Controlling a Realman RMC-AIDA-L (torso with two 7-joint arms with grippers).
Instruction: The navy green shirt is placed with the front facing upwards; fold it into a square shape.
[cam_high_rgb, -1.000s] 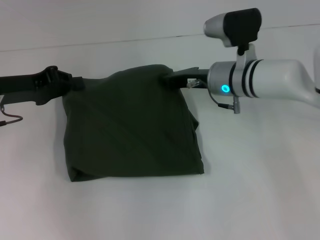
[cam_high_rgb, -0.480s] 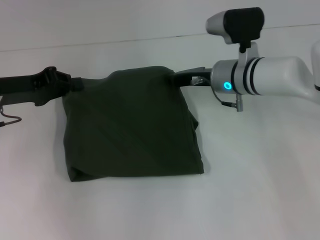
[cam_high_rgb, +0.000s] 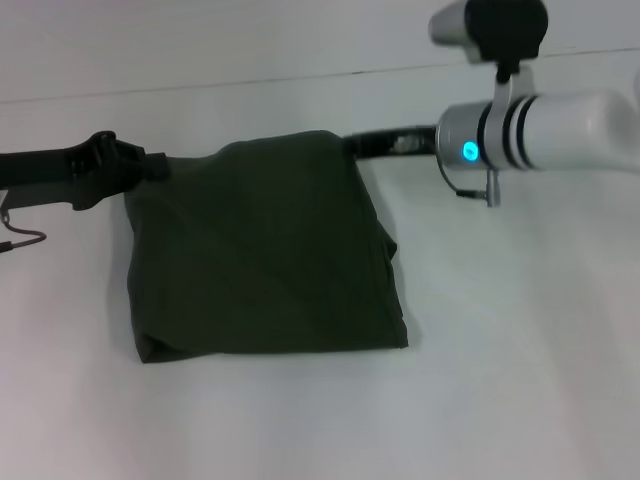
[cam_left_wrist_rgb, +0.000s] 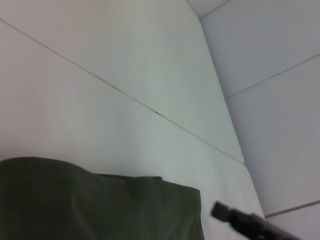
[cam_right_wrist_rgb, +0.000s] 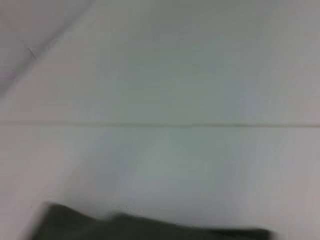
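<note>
On the white table (cam_high_rgb: 500, 380), my navy green shirt (cam_high_rgb: 260, 265) lies folded into a near-square bundle.

My right claw (cam_high_rgb: 352, 148) has drawn back from the shirt's far right corner; my left claw (cam_high_rgb: 158, 166) still sits at the far left corner. I cannot tell either claw's spread. The fold looks finished.

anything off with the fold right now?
Mostly fine: the navy green shirt lies as a rough square on the table. The right edge is untidy, with under layers bulging out unevenly. Left end effector is at its far left corner; right end effector has drawn back from the far right one.
</note>
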